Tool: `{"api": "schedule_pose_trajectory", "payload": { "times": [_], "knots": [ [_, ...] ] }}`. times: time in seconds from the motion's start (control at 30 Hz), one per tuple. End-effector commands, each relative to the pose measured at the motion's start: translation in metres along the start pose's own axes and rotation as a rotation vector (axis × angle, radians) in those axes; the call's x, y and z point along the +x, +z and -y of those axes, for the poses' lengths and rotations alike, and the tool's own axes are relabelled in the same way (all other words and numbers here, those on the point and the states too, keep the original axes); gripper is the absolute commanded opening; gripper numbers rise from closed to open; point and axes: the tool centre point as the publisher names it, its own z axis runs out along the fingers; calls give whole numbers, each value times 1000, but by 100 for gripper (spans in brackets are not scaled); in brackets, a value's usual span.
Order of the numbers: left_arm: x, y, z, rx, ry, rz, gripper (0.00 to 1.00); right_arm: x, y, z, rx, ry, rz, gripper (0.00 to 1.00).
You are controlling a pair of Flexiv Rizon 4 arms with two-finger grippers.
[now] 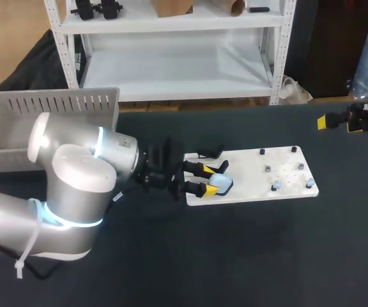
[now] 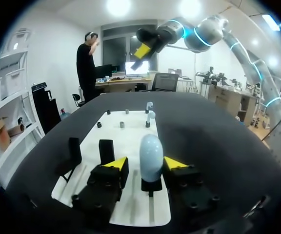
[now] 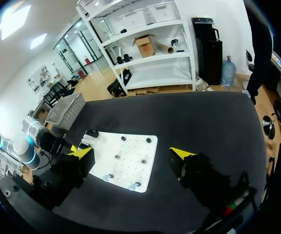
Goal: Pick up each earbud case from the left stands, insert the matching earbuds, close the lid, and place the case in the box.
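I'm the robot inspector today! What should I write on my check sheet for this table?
Surface: black table with a white board lying on it.
Job's things: pale blue case upright on a stand at the board's left end; small pale pieces, likely earbuds, on pegs at its right end; grey box at the table's back left.
Clutter: nothing seen.
Grippers: left gripper open, one finger on each side of the case; right gripper open, up above the table, holding nothing.
Cables: a white strap around the left arm's forearm.
Surroundings: nothing seen reaching over the table.
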Motion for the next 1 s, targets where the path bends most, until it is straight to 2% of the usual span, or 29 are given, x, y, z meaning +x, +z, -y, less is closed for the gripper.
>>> {"api": "schedule_pose_trajectory", "payload": {
  "times": [0.03, 0.33, 0.47, 0.53, 0.57, 0.6, 0.77, 1.0],
  "knots": [
    [1, 3, -2, 6, 0, -3, 44, 0, 0, 0, 0, 0, 0, 100],
    [2, 6, -4, -4, 0, -7, 41, 0, 0, 0, 0, 0, 0, 100],
    [3, 6, -5, -9, -2, -8, 33, 0, 0, 0, 0, 0, 0, 100],
    [3, 6, -5, -11, -1, -8, 19, 0, 0, 0, 0, 0, 0, 100],
    [3, 6, -5, -12, 0, -8, 3, 0, 0, 0, 0, 0, 0, 100],
    [3, 5, -5, -13, 0, -7, 0, 0, 0, 0, 0, 0, 0, 100],
    [-2, -2, -3, -11, 8, 11, 0, 0, 0, 0, 0, 0, 0, 100],
    [-24, -25, 7, 5, 49, 105, 0, 0, 0, 0, 0, 0, 0, 100]
  ]
}}
